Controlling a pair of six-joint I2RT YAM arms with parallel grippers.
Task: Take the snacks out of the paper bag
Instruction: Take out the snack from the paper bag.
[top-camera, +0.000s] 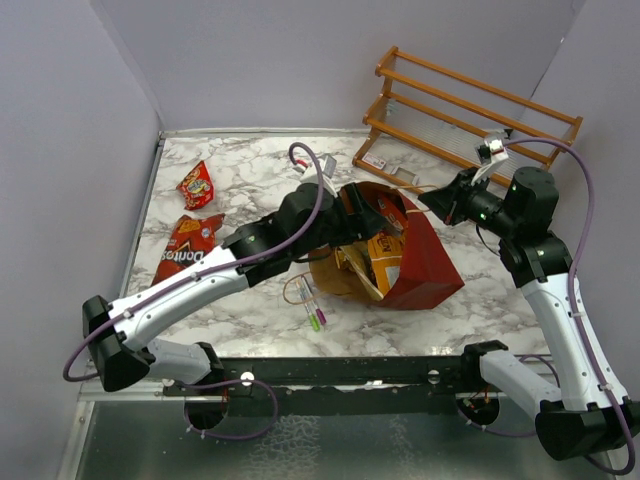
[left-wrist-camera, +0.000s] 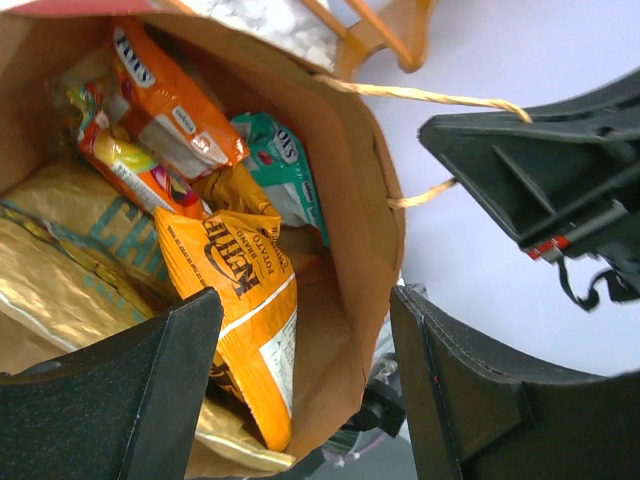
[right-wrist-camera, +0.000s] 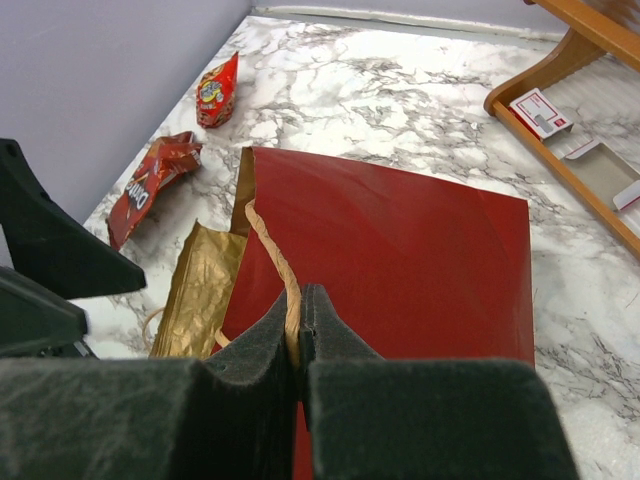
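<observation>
The paper bag (top-camera: 425, 258), red outside and brown inside, lies on its side with its mouth facing left. My right gripper (top-camera: 432, 205) is shut on its upper string handle (right-wrist-camera: 285, 285) and holds the mouth up. My left gripper (top-camera: 375, 222) is open at the mouth, and the bag's right rim (left-wrist-camera: 360, 210) lies between its fingers. Inside are an orange packet (left-wrist-camera: 240, 290), a teal packet (left-wrist-camera: 285, 165), an orange-red packet (left-wrist-camera: 165, 95) and a large tan-and-teal chip bag (left-wrist-camera: 60, 270). A red Doritos bag (top-camera: 185, 245) and a small red packet (top-camera: 196, 184) lie on the table at the left.
A wooden slatted rack (top-camera: 470, 110) stands at the back right. Two marker pens (top-camera: 312, 305) and a loose loop of string (top-camera: 293, 290) lie in front of the bag. Grey walls close in the left, back and right sides.
</observation>
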